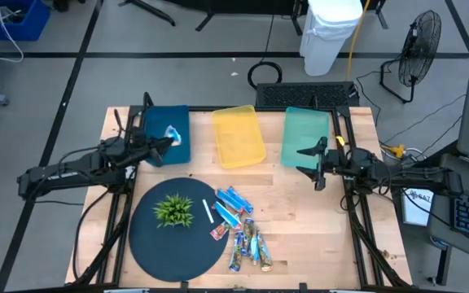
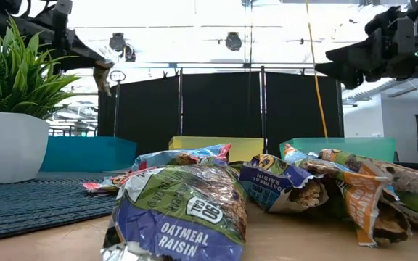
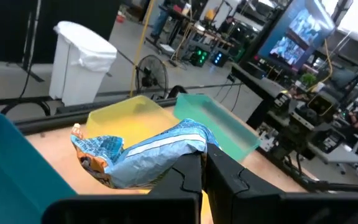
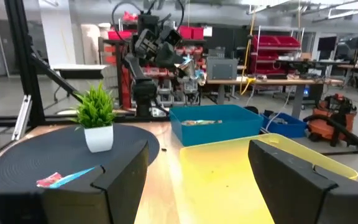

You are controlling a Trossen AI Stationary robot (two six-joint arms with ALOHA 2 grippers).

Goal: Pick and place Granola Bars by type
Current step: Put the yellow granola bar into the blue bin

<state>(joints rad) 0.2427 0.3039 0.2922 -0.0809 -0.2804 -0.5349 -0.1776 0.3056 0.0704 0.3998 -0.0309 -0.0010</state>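
Observation:
Several granola bars (image 1: 238, 232) lie in a loose pile on the wood near the front edge, beside a round dark mat (image 1: 149, 244); they fill the foreground of the low view (image 2: 180, 210). My left gripper (image 1: 163, 142) is shut on a light blue and white bar (image 3: 142, 152) above the blue tray (image 1: 155, 122). Another bar (image 4: 197, 122) lies inside that tray. My right gripper (image 1: 312, 159) stands open with nothing between its fingers, over the near end of the teal tray (image 1: 306, 130). My left gripper pinches one end of the light blue bar (image 3: 188, 144) between its two fingers. The fingers come about level from the table's left side. The bar sticks out ahead of them, crumpled, lifted clear above the blue tray.
A yellow tray (image 1: 238, 136) sits between the blue and teal ones at the table's far side. On the mat stand a small green plant (image 1: 173, 210) in a white pot and, at its edge, a thin white stick (image 1: 208, 212). Bare wood shows at the near right.

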